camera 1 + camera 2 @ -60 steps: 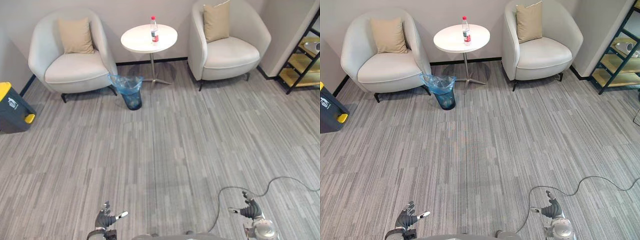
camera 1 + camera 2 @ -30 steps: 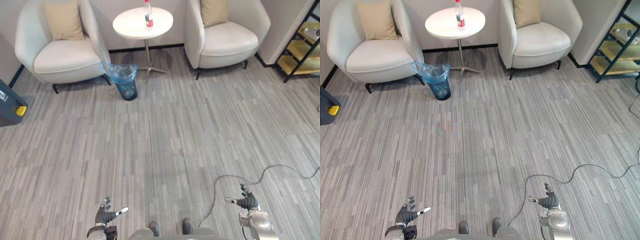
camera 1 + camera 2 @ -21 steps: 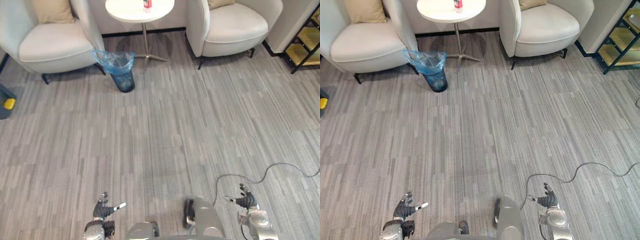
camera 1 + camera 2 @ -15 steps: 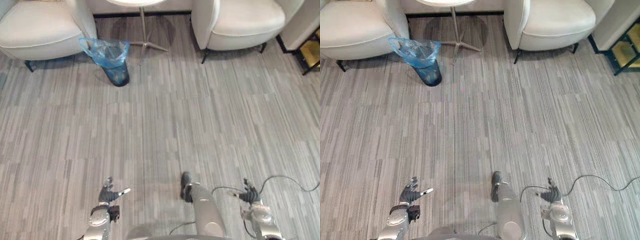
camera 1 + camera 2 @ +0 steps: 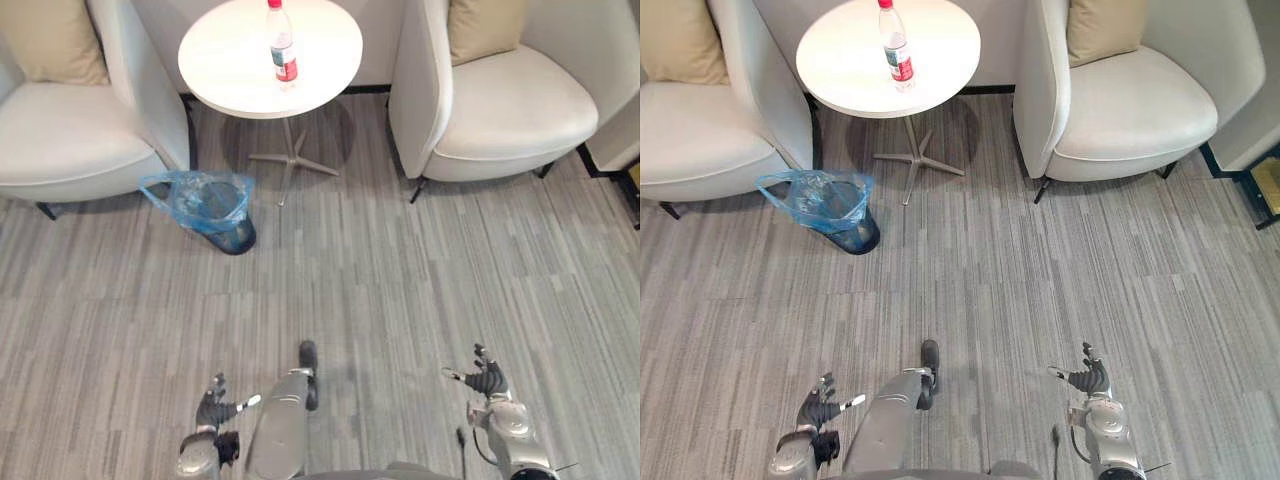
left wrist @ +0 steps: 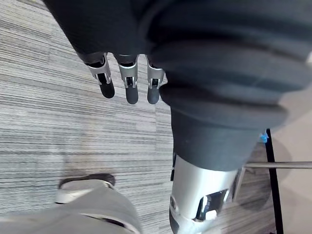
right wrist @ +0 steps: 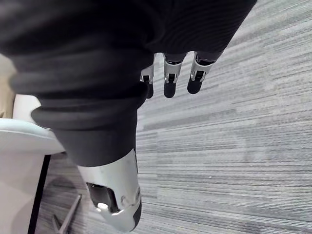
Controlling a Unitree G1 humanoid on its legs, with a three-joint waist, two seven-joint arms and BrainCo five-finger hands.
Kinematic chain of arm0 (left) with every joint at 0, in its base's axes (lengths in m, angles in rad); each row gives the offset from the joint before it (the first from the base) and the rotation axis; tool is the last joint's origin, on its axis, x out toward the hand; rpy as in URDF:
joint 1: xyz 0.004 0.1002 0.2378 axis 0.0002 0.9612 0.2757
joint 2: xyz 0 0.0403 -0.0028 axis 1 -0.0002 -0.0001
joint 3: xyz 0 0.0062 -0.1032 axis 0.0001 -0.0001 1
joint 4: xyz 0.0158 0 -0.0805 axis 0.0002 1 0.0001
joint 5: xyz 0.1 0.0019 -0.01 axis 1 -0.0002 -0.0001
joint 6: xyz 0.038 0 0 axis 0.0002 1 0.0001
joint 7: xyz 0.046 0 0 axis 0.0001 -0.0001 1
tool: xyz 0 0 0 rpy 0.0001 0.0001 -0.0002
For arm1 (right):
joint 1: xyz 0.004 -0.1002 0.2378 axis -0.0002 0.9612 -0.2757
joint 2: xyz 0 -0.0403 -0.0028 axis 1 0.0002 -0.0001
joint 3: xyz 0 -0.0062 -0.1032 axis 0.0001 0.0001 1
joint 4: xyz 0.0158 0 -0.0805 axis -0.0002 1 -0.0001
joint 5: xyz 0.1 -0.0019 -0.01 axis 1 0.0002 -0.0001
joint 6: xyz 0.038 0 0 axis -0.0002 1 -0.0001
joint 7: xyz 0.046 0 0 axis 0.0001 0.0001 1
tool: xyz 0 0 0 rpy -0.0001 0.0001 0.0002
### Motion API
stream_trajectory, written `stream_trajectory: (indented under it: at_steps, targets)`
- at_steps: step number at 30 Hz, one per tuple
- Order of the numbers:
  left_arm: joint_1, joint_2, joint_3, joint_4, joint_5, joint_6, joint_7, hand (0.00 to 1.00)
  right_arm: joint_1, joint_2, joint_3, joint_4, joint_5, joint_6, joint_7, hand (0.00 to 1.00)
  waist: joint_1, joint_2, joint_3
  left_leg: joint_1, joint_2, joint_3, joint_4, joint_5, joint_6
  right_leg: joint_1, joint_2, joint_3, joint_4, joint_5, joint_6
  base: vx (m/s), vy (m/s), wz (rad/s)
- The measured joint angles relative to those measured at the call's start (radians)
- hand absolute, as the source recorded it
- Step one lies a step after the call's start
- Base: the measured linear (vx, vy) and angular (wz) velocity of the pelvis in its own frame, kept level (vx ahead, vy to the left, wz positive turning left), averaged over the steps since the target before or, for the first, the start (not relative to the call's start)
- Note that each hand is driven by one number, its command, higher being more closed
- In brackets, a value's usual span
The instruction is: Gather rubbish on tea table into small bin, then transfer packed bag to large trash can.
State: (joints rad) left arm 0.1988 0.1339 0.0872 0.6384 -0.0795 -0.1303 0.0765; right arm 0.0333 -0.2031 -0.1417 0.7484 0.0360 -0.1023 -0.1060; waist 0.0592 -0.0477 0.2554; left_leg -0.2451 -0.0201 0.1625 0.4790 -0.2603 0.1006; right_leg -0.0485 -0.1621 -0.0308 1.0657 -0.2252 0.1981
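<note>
Left eye view: bottle (image 5: 282, 47) upright

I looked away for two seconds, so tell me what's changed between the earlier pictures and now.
Only the viewpoint changed: the robot walked toward the tea table. Nothing was grasped or released. The bottle still stands upright on it, the small bin stays on the floor by the left armchair, and the left hand and right hand stay open and empty.
</note>
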Motion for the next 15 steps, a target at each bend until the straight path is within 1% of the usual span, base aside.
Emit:
stream_trajectory:
  at_steps: [1, 2, 3, 4, 5, 6, 7, 8, 9, 10, 11, 12, 13, 14, 15]
  targets:
    - [0.001, 0.000, -0.012, 0.000, -0.003, 0.000, 0.012, 0.00, 0.005, 0.001, 0.015, 0.001, -0.005, 0.000, 0.002, 0.00, -0.010, 0.016, -0.003, 0.126, 0.001, -0.015, -0.065, -0.028, -0.007, -0.081, -0.009, -0.064, 0.030, -0.042, -0.082, 0.78, 0.067, 0.07]
    - [0.001, 0.002, -0.016, 0.000, -0.006, 0.000, 0.014, 0.00, 0.005, 0.001, 0.021, 0.001, -0.009, -0.001, 0.002, 0.00, -0.019, 0.021, -0.006, 0.168, 0.004, -0.026, -0.098, -0.032, -0.011, -0.117, -0.008, -0.093, 0.008, -0.056, -0.104, 0.64, 0.023, 0.22]
    - [-0.003, 0.007, -0.016, 0.000, -0.007, -0.001, 0.015, 0.00, 0.007, 0.001, 0.026, -0.003, -0.009, -0.001, 0.002, 0.00, -0.031, 0.028, -0.010, 0.224, 0.011, -0.038, -0.142, -0.035, -0.017, -0.175, -0.001, -0.123, -0.049, -0.072, -0.128, 0.50, -0.051, 0.43]
    - [-0.013, 0.010, -0.018, 0.001, -0.007, -0.002, 0.014, 0.00, 0.004, 0.000, 0.025, -0.003, -0.009, -0.001, 0.003, 0.00, -0.048, 0.046, -0.001, 0.282, 0.034, -0.062, -0.172, -0.037, -0.021, -0.230, 0.030, -0.139, -0.203, -0.081, -0.145, 0.64, -0.108, 0.52]
    - [-0.021, 0.009, -0.018, 0.004, -0.008, -0.002, 0.014, 0.00, 0.005, -0.001, 0.024, -0.003, -0.009, -0.001, 0.003, 0.00, -0.053, 0.050, 0.002, 0.301, 0.045, -0.075, -0.177, -0.037, -0.021, -0.251, 0.048, -0.132, -0.302, -0.078, -0.143, 0.63, -0.138, 0.76]
    - [-0.034, 0.009, -0.018, 0.003, -0.008, -0.005, 0.014, 0.00, 0.019, -0.002, 0.021, -0.004, -0.009, 0.000, 0.003, 0.00, -0.064, 0.049, 0.000, 0.332, 0.062, -0.107, -0.186, -0.038, -0.025, -0.274, 0.080, -0.089, -0.525, -0.032, -0.129, 0.74, -0.241, 1.08]
    - [-0.041, 0.008, -0.019, 0.005, -0.006, -0.006, 0.015, 0.00, 0.049, -0.002, 0.019, -0.013, -0.010, 0.003, 0.002, 0.00, -0.080, 0.048, -0.003, 0.354, 0.073, -0.142, -0.182, -0.056, -0.069, -0.267, 0.101, -0.041, -0.716, 0.129, -0.124, 0.61, -0.219, 1.22]
    - [-0.041, 0.005, -0.020, 0.006, -0.004, -0.006, 0.013, 0.00, 0.068, -0.002, 0.016, -0.016, -0.012, 0.005, 0.001, 0.00, -0.085, 0.051, -0.008, 0.364, 0.082, -0.162, -0.169, -0.069, -0.093, -0.252, 0.111, -0.035, -0.735, 0.219, -0.146, 0.62, -0.221, 0.94]
    - [-0.043, -0.010, -0.020, 0.018, 0.001, -0.006, 0.013, 0.00, 0.073, -0.003, 0.004, -0.027, -0.013, 0.019, 0.000, 0.00, -0.066, 0.083, -0.028, 0.342, 0.133, -0.181, -0.109, -0.067, -0.125, -0.247, 0.146, -0.049, -0.701, 0.197, -0.185, 0.62, -0.204, 0.51]
    - [-0.048, -0.012, -0.018, 0.021, 0.003, -0.004, 0.014, 0.00, 0.073, 0.006, 0.005, -0.066, -0.013, 0.020, 0.000, 0.00, -0.056, 0.080, -0.027, 0.295, 0.143, -0.181, 0.017, -0.022, -0.192, -0.238, 0.143, -0.069, -0.671, 0.157, -0.212, 0.61, -0.221, 0.33]
    - [-0.050, -0.018, -0.018, 0.020, 0.002, -0.004, 0.013, 0.00, 0.073, 0.008, 0.005, -0.093, -0.013, 0.020, -0.001, 0.00, -0.057, 0.080, -0.026, 0.259, 0.146, -0.181, 0.105, 0.016, -0.204, -0.217, 0.141, -0.075, -0.675, 0.141, -0.220, 0.70, -0.265, 0.42]
    - [-0.050, -0.030, -0.017, 0.016, 0.002, -0.004, 0.013, 0.00, 0.074, 0.011, 0.023, -0.141, -0.012, 0.019, -0.002, 0.00, -0.048, 0.082, -0.022, 0.184, 0.181, -0.153, 0.281, 0.039, -0.204, -0.142, 0.143, -0.083, -0.709, 0.125, -0.230, 0.56, -0.203, 0.57]
    - [-0.052, -0.039, -0.017, 0.015, 0.000, -0.005, 0.013, 0.00, 0.075, 0.024, 0.028, -0.183, -0.007, 0.016, -0.008, 0.00, -0.044, 0.078, -0.019, 0.141, 0.219, -0.098, 0.389, 0.012, -0.179, -0.048, 0.142, -0.103, -0.756, 0.120, -0.238, 0.54, -0.178, 0.58]
    - [-0.051, -0.044, -0.018, 0.012, -0.001, -0.005, 0.013, 0.00, 0.076, 0.031, 0.030, -0.203, -0.007, 0.010, -0.010, 0.00, -0.043, 0.074, -0.018, 0.122, 0.230, -0.076, 0.411, 0.009, -0.174, -0.004, 0.138, -0.112, -0.778, 0.120, -0.238, 0.48, -0.127, 0.66]
    - [-0.050, -0.050, -0.021, 0.007, -0.001, -0.006, 0.013, 0.00, 0.078, 0.039, 0.035, -0.242, -0.007, -0.010, -0.022, 0.00, -0.038, 0.052, -0.018, 0.075, 0.230, -0.038, 0.401, 0.002, -0.161, 0.066, 0.123, -0.136, -0.823, 0.118, -0.237, 0.40, -0.082, 0.54]
